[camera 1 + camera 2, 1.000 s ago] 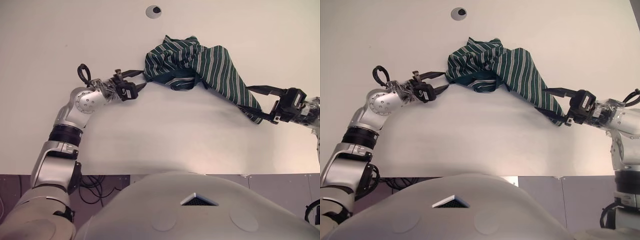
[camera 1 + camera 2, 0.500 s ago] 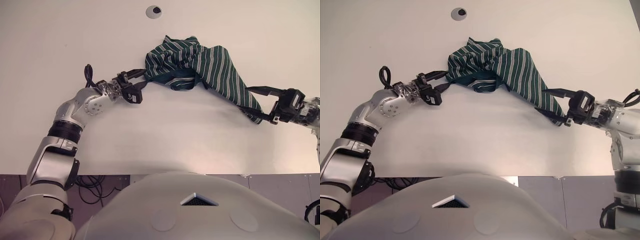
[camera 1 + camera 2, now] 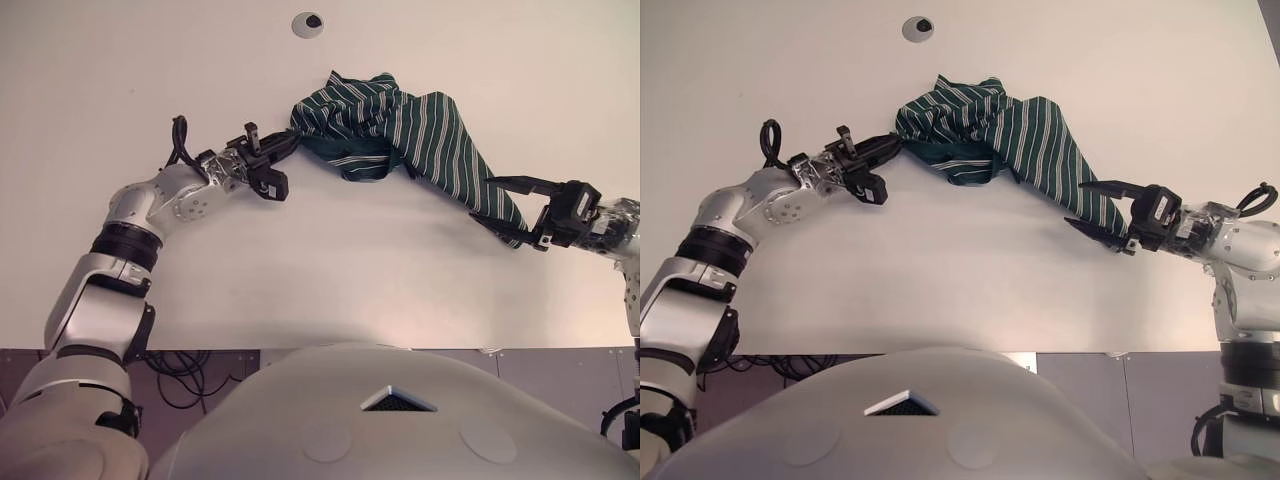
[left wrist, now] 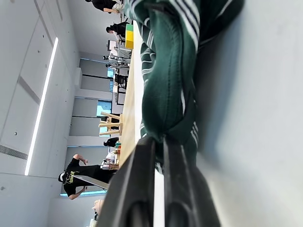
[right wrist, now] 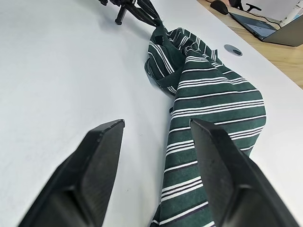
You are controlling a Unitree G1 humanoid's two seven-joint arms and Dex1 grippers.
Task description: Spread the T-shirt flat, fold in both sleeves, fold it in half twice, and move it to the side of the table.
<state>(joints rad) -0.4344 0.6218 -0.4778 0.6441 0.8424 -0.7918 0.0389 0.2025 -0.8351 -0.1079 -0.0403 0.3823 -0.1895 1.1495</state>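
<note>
The left gripper (image 3: 288, 145) has swung in from beside the bunched cloth and closed its jaws on the cloth's edge. The right gripper (image 3: 480, 198) has hardly shifted.

The table (image 3: 300, 290) carries the T-shirt (image 3: 400, 125), green with white stripes. It lies in a crumpled heap just nearer the robot than the round cable port (image 3: 308, 23) and trails off to the port's right in a long tapering tail. By the look of it the task is at its very start. The shirt is not yet spread flat, no sleeve is folded, and both halvings and the move to the side remain.

The left arm bends at the elbow and reaches forward. Its jaws are pinched narrow on the hem almost straight toward the robot from the port. The right arm stretches in low from well right of the port. Its jaws stand wide apart around the tail's tip, gripping nothing.
</note>
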